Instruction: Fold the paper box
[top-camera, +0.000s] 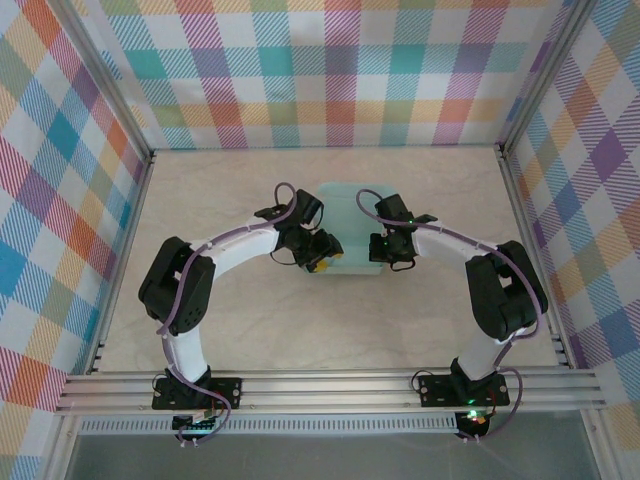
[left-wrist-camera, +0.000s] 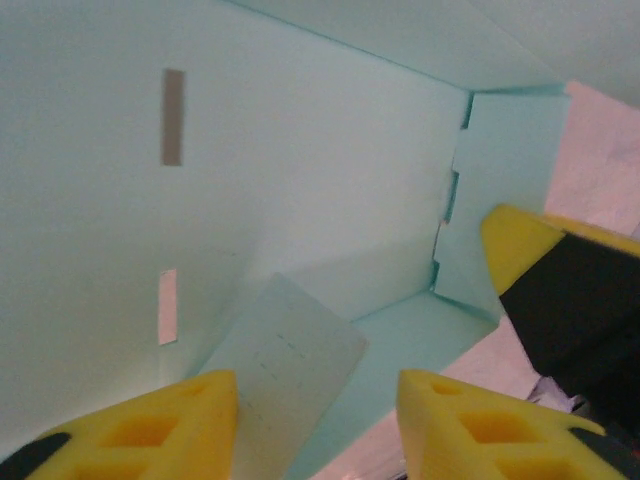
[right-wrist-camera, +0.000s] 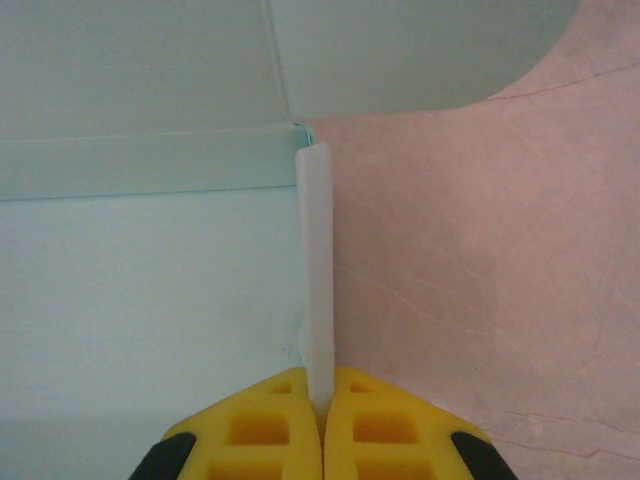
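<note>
The paper box (top-camera: 352, 208) is pale mint-green card, partly folded, lying mid-table between both arms. In the left wrist view its inside wall (left-wrist-camera: 300, 180) has two slots, and a square-cornered flap (left-wrist-camera: 290, 360) stands up between my left gripper's (left-wrist-camera: 318, 425) yellow fingers. Those jaws are apart, and the flap leans close to the left finger (left-wrist-camera: 150, 430). My right gripper (right-wrist-camera: 322, 405) is shut on a thin upright edge of the box (right-wrist-camera: 317, 270), seen end-on. From above, the left gripper (top-camera: 318, 255) and right gripper (top-camera: 385, 248) flank the box's near edge.
The table (top-camera: 250, 320) is beige. Plaid walls (top-camera: 60, 200) enclose it on the left, back and right. An aluminium rail (top-camera: 330, 390) carrying both arm bases runs along the near edge. A finger of the right gripper (left-wrist-camera: 520, 250) shows in the left wrist view.
</note>
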